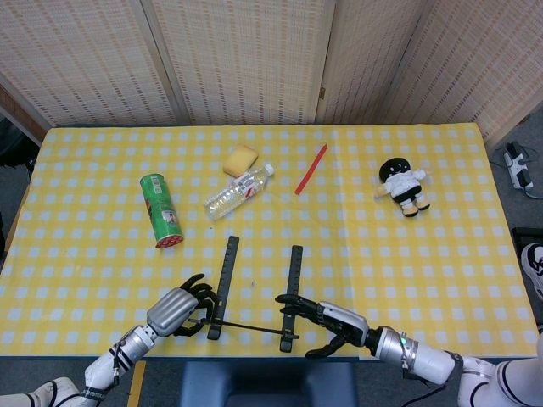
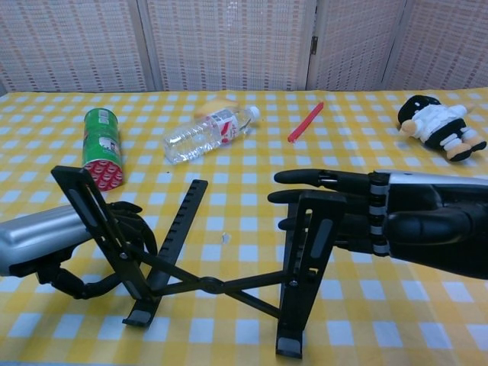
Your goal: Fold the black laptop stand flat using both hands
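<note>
The black laptop stand [image 1: 254, 297] [image 2: 210, 284] stands unfolded near the table's front edge, with two rails joined by crossed bars. My left hand [image 1: 176, 307] [image 2: 53, 242] is at its left side, fingers curled around the raised left support arm [image 2: 85, 207]. My right hand [image 1: 329, 320] [image 2: 396, 225] is at the stand's right side. Its fingers [image 2: 320, 180] lie stretched out flat against the right support arm [image 2: 309, 252], and its thumb stays apart from the stand.
Beyond the stand lie a green can [image 1: 161, 209] [image 2: 101, 145], a water bottle [image 1: 238, 192] [image 2: 206, 133], a yellow sponge [image 1: 240, 159] and a red pen [image 1: 310, 169] [image 2: 306, 122]. A plush doll [image 1: 405, 186] [image 2: 438, 126] lies far right. The table's front edge [image 1: 254, 354] runs just in front of the stand.
</note>
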{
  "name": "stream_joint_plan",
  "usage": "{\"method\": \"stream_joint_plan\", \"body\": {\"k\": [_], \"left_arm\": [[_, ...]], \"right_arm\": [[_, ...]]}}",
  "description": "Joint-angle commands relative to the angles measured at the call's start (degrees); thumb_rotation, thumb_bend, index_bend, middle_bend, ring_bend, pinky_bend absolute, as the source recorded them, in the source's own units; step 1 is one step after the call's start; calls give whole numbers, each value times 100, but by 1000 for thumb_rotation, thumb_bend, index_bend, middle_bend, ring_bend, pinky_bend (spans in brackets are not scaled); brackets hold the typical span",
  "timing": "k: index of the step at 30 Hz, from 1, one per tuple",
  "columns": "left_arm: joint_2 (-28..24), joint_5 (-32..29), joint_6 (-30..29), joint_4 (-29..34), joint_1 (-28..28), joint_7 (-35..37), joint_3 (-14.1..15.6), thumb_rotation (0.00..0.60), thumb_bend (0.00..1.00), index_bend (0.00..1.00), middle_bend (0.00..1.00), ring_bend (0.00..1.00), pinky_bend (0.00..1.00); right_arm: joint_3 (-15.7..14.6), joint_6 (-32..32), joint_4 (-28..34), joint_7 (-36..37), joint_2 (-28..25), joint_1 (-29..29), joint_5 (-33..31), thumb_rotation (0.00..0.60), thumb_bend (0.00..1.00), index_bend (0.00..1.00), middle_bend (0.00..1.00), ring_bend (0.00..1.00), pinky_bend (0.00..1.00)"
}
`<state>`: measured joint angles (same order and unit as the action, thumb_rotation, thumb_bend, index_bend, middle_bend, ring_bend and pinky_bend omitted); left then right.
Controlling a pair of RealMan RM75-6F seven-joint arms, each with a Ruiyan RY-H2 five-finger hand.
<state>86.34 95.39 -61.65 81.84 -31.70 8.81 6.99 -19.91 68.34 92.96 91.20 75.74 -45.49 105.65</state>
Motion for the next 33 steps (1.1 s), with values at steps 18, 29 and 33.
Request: {"method": "stream_joint_plan", "body": {"k": [18,29,33], "left_arm": [[-529,-455,-133,566,246,-427,-101,600,519,231,307,158,6],[-1056,-538,-757,932,655,-476,-161,600,505,227,302,150,3],[-1222,-574,-956,1014,792,-471,-207,600,482,217,296,147,1]], "right_arm": [[27,-1,-24,-592,-52,159,-19,478,0,0,16,84,0],[172,-73,179,-1937,-62,459,-252,490,0,0,15,78,0],[204,22,265,-2256,-120,572,-238,491,0,0,10,70,0]]}}
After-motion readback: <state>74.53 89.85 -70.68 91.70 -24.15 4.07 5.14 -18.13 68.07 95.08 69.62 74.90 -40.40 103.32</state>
